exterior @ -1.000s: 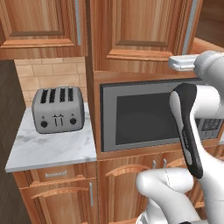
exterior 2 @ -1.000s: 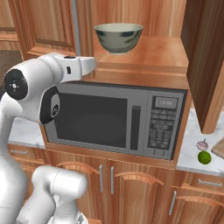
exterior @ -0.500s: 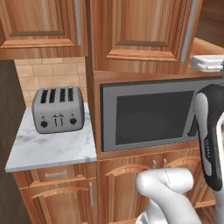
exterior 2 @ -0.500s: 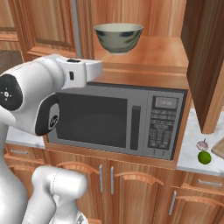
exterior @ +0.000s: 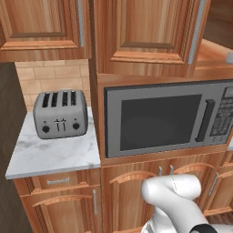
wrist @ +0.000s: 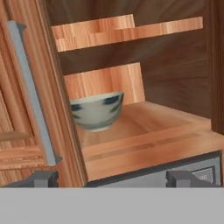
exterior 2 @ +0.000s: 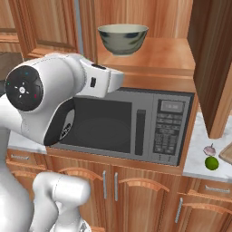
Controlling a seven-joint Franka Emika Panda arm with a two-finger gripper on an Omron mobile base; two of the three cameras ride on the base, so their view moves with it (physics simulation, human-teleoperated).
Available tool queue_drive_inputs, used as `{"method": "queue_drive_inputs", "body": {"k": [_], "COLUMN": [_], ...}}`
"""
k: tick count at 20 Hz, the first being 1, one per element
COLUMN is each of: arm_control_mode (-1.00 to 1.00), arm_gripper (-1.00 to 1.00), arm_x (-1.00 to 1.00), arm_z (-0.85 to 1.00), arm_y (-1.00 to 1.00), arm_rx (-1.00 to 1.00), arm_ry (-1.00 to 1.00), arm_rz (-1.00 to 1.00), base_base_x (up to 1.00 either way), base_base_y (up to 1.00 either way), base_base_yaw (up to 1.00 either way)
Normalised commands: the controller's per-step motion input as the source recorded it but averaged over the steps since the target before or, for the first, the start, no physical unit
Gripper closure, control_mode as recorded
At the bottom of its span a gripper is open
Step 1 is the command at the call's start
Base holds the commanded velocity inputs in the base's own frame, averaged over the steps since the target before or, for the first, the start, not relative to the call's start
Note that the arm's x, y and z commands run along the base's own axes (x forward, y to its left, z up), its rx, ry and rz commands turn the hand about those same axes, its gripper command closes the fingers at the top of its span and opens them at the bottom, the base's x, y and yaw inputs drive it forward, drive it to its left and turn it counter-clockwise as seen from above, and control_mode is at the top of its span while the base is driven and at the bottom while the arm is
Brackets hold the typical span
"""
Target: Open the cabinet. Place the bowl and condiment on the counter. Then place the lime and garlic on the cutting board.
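At the top centre of the right base view, you have the bowl (exterior 2: 123, 38) sitting upright on the lowest shelf of the opened cabinet (exterior 2: 210, 68), straight above the microwave (exterior 2: 131, 124). Your fingers (wrist: 113, 178) stand wide apart with nothing between them, their two dark tips at the bottom corners of the hand view, aimed into the cabinet. From that camera the bowl (wrist: 96, 110) lies left of centre, partly hidden behind the edge of the neighbouring door with its grey handle (wrist: 31, 94). Lower right in the right base view, the lime (exterior 2: 211, 163) and garlic (exterior 2: 209, 150) rest just beside each other on the worktop (exterior 2: 198, 156), next to the cutting board (exterior 2: 226, 154) corner. The microwave keypad is too blurred to read. A toaster (exterior: 60, 113) sits at left in the left base view.
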Motion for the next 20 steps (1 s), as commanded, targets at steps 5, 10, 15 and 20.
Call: {"method": "queue_drive_inputs", "body": {"k": [5, 10, 15, 20], "arm_control_mode": [-1.0, -1.0, -1.0, -1.0], "arm_gripper": [-1.0, -1.0, -1.0, -1.0], "arm_x": [0.03, 0.23, 0.16, 0.31], "arm_z": [0.0, -0.08, -0.12, -0.13], "arm_y": [-0.26, -0.02, 0.01, 0.01], "arm_rx": [0.18, 0.11, 0.05, 0.11], "arm_ry": [0.12, 0.05, 0.04, 0.05], "arm_rz": [0.06, 0.05, 0.06, 0.03], "base_base_x": [0.0, 0.0, 0.0, 0.0], "base_base_y": [0.0, 0.0, 0.0, 0.0], "base_base_yaw": [0.0, 0.0, 0.0, 0.0]}}
